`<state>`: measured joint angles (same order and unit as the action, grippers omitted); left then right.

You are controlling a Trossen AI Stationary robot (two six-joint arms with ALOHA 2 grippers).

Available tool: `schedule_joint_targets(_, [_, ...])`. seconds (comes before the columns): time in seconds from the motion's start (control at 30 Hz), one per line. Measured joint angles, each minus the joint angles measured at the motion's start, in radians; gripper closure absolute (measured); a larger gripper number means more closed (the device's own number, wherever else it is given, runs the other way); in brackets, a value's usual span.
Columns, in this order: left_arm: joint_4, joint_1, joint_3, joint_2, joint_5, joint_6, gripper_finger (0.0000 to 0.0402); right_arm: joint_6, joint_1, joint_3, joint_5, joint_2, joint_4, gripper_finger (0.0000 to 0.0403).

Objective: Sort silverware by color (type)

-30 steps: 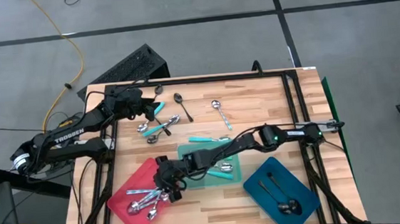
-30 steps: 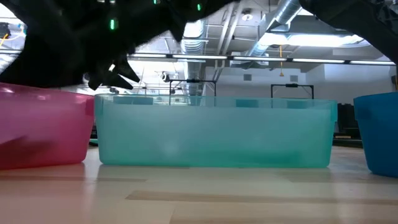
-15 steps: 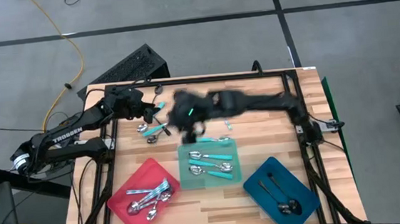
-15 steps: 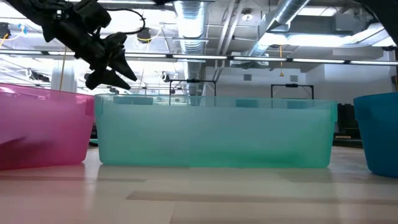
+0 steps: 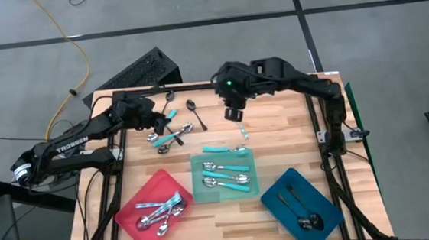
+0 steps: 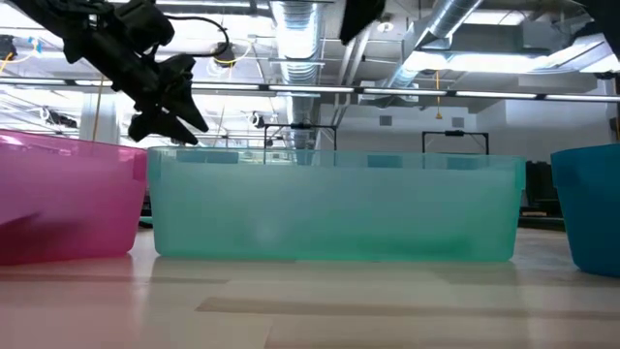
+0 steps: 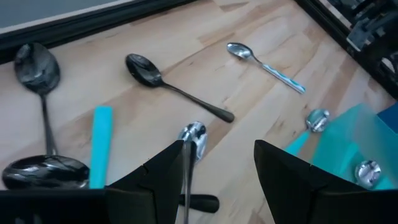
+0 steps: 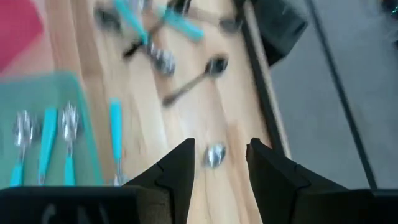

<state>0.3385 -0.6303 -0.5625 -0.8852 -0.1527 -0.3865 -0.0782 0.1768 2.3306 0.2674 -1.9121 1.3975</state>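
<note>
Up top of the table (image 5: 275, 107), loose spoons (image 5: 171, 132) are waiting while 3 trays (image 5: 225, 177) are partly filling; both grippers (image 5: 233, 113) are hanging open, empty.

In the low view the teal tray (image 6: 334, 204) and red tray (image 6: 63, 199) have frosted walls that hide their spoons, and the blue tray (image 6: 591, 206) is cut by the right edge. The right wrist view is blurred; the spoon (image 8: 215, 154) beyond the right pincer (image 8: 217, 163) is only a smear.
</note>
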Motion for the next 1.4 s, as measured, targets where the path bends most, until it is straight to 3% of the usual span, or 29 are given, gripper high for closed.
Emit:
schedule_joint_targets(0.17, [0.036, 0.050, -0.004, 0.000, 0.022, 0.027, 0.0220, -0.010, 0.017, 0.001, 0.000, 0.042, 0.085, 0.0237])
schedule_joint_targets(0.3, [0.170, 0.096, -0.095, -0.043, 0.113, 0.047, 0.0221, -0.016, 0.030, 0.001, 0.028, 0.095, 0.127, 0.0237])
schedule_joint_targets(0.6, [0.451, 0.259, -0.375, -0.283, 0.324, 0.122, 0.0221, -0.043, 0.091, 0.001, 0.084, 0.236, 0.166, 0.0237])
schedule_joint_targets(0.77, [0.517, 0.315, -0.403, -0.409, 0.424, 0.172, 0.0221, -0.083, 0.143, 0.001, 0.084, 0.305, 0.166, 0.0237])
schedule_joint_targets(0.97, [0.472, 0.317, -0.397, -0.566, 0.449, 0.198, 0.0221, -0.091, 0.173, 0.001, 0.076, 0.359, 0.167, 0.0237])
schedule_joint_targets(1.03, [0.417, 0.312, -0.397, -0.596, 0.411, 0.240, 0.0221, -0.105, 0.173, 0.001, 0.072, 0.369, 0.169, 0.0237])
schedule_joint_targets(1.13, [0.368, 0.302, -0.397, -0.624, 0.315, 0.266, 0.0221, -0.110, 0.173, 0.001, 0.071, 0.381, 0.173, 0.0237])
schedule_joint_targets(1.4, [0.412, 0.252, -0.366, -0.639, 0.321, 0.274, 0.0221, -0.098, 0.163, 0.001, 0.070, 0.404, 0.173, 0.0237])
